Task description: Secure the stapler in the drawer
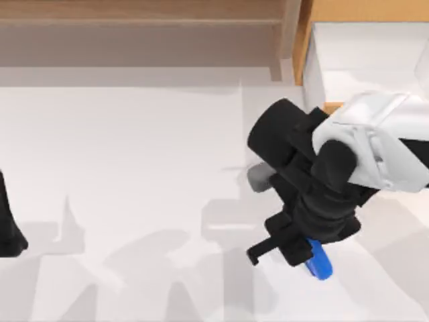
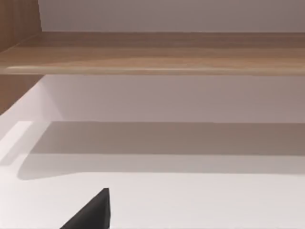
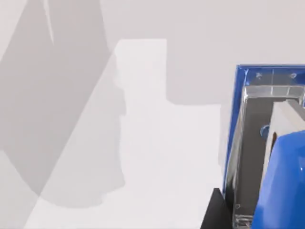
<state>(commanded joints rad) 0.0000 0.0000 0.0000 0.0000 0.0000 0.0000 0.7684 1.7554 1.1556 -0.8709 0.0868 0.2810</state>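
The blue stapler pokes out from under my right gripper at the table's front right. The gripper is shut on it. In the right wrist view the stapler is very close, with its blue body and silver metal channel beside one black finger. The drawer stands pulled out at the back right, showing its white interior and an orange-brown wood edge. It lies well behind the gripper. My left arm is parked at the table's left edge.
A long wooden cabinet front runs along the back of the table and also spans the left wrist view as a wooden ledge. The right arm's white and black links hang over the drawer's front part.
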